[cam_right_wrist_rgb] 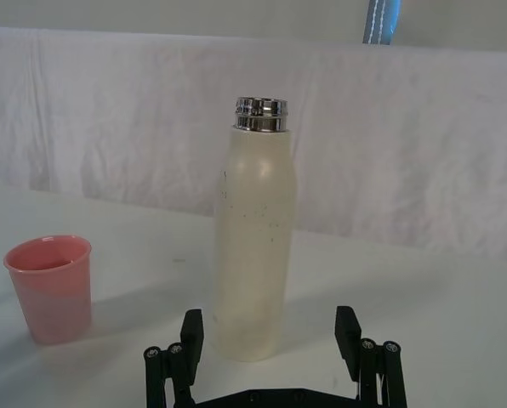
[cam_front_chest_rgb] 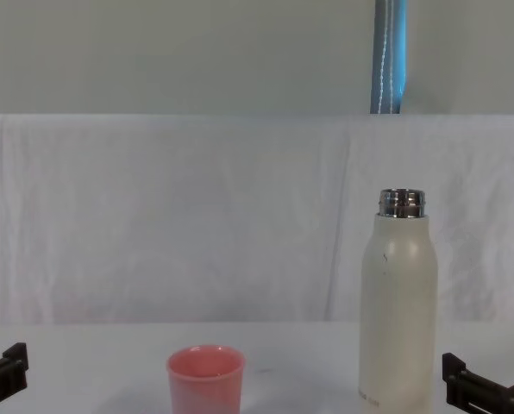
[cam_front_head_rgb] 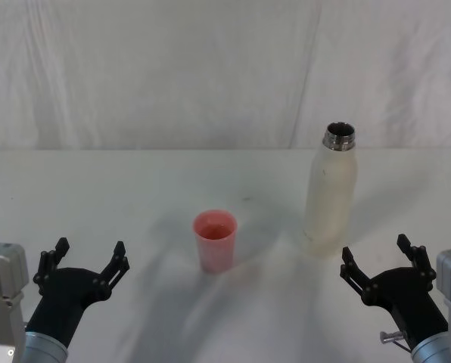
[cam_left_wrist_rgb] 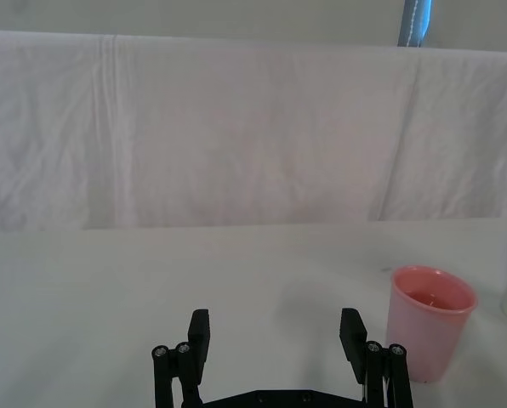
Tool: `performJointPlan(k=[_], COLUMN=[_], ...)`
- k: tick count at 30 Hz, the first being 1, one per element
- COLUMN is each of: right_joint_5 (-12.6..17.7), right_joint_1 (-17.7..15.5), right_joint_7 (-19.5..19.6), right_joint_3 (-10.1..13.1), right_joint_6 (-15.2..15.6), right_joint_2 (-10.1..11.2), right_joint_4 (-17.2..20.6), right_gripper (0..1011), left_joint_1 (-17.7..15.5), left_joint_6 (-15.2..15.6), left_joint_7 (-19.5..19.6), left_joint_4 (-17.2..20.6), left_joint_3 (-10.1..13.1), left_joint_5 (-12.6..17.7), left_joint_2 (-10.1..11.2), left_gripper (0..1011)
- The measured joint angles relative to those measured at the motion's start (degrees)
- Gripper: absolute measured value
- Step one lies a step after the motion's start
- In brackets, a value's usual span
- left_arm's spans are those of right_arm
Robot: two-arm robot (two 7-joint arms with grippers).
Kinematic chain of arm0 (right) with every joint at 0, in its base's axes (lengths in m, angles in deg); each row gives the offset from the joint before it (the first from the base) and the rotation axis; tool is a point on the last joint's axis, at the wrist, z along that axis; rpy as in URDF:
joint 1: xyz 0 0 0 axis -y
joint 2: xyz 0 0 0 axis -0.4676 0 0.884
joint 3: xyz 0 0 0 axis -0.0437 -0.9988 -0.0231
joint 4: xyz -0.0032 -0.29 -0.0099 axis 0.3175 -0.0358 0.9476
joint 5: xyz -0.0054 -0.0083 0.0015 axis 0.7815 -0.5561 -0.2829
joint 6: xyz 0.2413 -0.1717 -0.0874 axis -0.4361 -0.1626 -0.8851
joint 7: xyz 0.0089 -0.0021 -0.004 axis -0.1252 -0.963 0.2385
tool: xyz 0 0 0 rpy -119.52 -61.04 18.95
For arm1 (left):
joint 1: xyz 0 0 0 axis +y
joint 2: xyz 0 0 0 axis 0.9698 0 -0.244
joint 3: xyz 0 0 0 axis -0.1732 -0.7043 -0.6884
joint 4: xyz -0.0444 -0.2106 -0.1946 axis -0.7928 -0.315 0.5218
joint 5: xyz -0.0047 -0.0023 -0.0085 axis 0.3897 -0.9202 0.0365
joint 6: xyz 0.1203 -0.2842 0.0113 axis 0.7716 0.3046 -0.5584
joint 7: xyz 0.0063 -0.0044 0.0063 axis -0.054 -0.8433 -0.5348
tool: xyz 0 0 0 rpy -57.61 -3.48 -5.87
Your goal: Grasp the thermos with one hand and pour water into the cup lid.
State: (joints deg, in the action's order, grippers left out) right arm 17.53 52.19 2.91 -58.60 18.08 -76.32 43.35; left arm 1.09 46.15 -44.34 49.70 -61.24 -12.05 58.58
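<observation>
We see the thermos standing upright on the table, long axis vertical, open steel neck up, just ahead of our right gripper, whose jaws are spread wide and empty. The left gripper waits the same way. A low or off-centre grasp could topple the tall bottle. The cup lid stands apart to its left, perhaps already holding liquid.

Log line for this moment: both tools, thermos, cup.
left tool: open, idle near cup lid | right tool: open, just short of thermos | thermos: upright, uncapped, ungrasped | cup lid: upright on table
</observation>
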Motion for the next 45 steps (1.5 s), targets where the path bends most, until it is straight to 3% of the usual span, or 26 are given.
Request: performJointPlan(k=[15,33,45], right_joint_5=[0.47,2.31,4.58], right_joint_1=[3.13,10.03,12.92], right_joint_7=[-3.87,-9.30,-9.39], right_joint_3=[2.12,4.90,5.73], right_joint_6=[0.02,5.88,11.05], right_joint_2=[-1.41,-2.79,-4.31], right_joint_4=[0.31,-0.98,-1.88], right_gripper=[1001,1001,1001], left_joint_1=[0.00,0.00,0.00], left_joint_6=[0.00,0.00,0.00], left_joint_7=[0.00,0.00,0.00], left_joint_4=[0.00,0.00,0.00], left_joint_3=[0.00,0.00,0.00], left_joint_5=[0.00,0.00,0.00], left_joint_2=[0.00,0.00,0.00], left_gripper=[1001,1001,1001])
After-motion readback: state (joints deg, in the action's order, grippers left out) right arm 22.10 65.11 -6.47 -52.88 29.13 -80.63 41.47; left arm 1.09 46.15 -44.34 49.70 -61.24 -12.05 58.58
